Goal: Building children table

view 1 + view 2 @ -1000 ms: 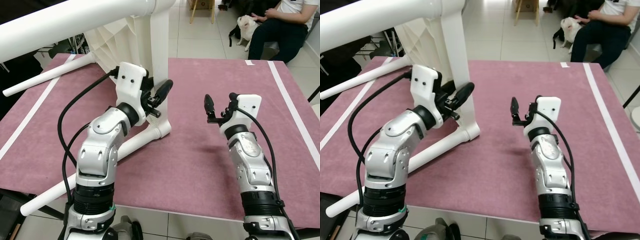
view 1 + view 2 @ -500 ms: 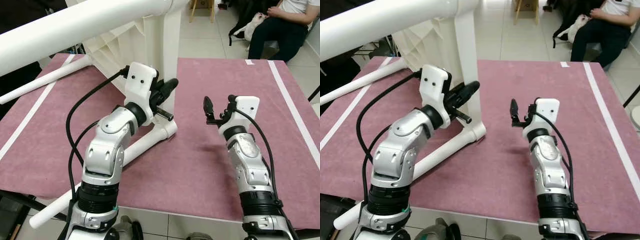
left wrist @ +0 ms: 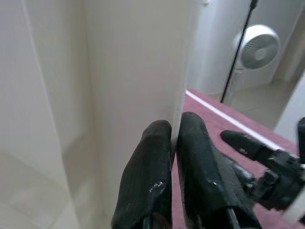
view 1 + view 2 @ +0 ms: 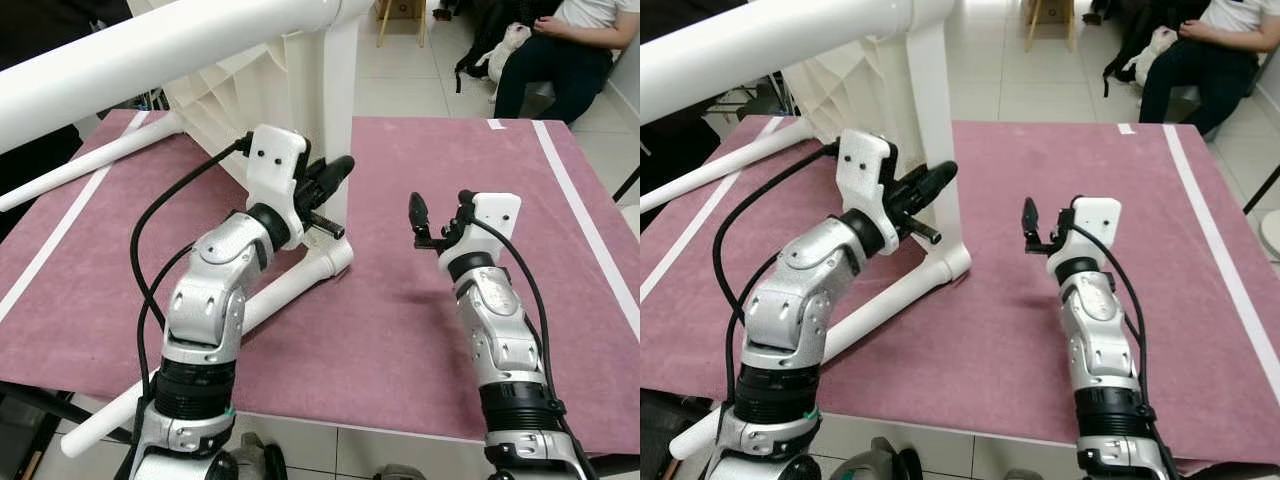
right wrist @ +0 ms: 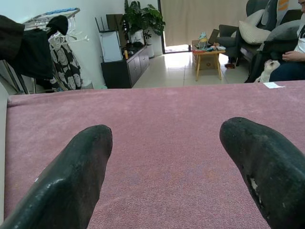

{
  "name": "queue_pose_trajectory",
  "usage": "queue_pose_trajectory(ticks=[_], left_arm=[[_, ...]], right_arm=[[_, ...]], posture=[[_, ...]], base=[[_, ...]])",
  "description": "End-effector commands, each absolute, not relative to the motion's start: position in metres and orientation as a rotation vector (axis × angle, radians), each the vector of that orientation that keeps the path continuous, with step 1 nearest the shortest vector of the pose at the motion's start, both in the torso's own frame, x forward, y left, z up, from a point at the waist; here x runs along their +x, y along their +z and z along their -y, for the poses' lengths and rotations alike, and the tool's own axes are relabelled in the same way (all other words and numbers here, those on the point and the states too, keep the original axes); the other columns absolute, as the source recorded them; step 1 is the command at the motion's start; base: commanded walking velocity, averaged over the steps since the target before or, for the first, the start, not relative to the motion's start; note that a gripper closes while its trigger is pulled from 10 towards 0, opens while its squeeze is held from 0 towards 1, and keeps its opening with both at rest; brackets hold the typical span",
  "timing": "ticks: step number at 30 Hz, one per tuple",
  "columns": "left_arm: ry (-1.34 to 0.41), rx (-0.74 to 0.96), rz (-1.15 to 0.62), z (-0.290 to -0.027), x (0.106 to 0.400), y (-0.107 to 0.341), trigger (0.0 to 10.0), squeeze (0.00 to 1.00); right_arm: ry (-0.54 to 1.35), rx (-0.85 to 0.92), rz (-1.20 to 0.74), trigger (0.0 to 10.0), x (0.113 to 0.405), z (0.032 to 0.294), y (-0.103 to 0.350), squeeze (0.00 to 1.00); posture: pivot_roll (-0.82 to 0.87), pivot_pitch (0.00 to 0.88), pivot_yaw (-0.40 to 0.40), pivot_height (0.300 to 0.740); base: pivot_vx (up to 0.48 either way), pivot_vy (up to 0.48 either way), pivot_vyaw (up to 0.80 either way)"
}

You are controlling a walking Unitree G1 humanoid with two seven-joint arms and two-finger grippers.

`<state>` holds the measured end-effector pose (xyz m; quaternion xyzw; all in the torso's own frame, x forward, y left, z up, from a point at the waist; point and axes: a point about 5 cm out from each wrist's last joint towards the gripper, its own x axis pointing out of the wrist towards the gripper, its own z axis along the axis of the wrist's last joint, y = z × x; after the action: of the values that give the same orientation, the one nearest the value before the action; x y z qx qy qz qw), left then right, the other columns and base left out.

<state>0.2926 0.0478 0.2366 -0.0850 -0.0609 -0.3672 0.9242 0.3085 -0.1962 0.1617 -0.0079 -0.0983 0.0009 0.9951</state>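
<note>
Two tools are being shown above the mauve cloth-covered counter (image 4: 400, 330). The left tool (image 4: 335, 172), fingers closed on a thin edge, is being held on the upright white plastic rim of the children's tabletop. A white pedestal fan (image 3: 257, 46) is being revealed in the left wrist view. The right tool (image 5: 167, 176) is being held wide apart, well right of the rim.

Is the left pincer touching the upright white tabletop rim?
Touching: in the left wrist view, the left pincer has its fingers closed on the edge of the white tabletop rim.
</note>
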Motion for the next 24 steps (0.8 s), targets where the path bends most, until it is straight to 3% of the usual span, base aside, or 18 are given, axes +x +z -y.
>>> queue_pose_trajectory(ticks=[1, 5, 17, 24], left_arm=[[-0.842, -0.200, 0.163, -0.038, 0.290, 0.248, 10.0, 0.00], [-0.989, -0.157, 0.155, -0.031, 0.282, 0.242, 10.0, 0.00], [-1.348, -0.253, 0.237, -0.026, 0.261, 0.252, 10.0, 0.00], [-1.427, -0.271, 0.275, -0.024, 0.252, 0.257, 10.0, 0.00]], right_arm=[[0.000, -0.008, 0.194, 10.0, 0.310, 0.194, 0.160, 0.00], [-0.007, -0.010, 0.195, 10.0, 0.310, 0.196, 0.160, 0.00], [-0.014, -0.012, 0.196, 10.0, 0.309, 0.196, 0.159, 0.00], [-0.018, -0.017, 0.197, 10.0, 0.309, 0.197, 0.159, 0.00]], posture=[[-0.06, 0.000, 0.124, 0.740], [-0.07, 0.000, 0.129, 0.740], [-0.07, 0.000, 0.132, 0.740], [-0.07, 0.000, 0.132, 0.740]], base=[[0.000, 0.000, 0.00], [0.000, 0.000, 0.00], [0.000, 0.000, 0.00], [0.000, 0.000, 0.00]])
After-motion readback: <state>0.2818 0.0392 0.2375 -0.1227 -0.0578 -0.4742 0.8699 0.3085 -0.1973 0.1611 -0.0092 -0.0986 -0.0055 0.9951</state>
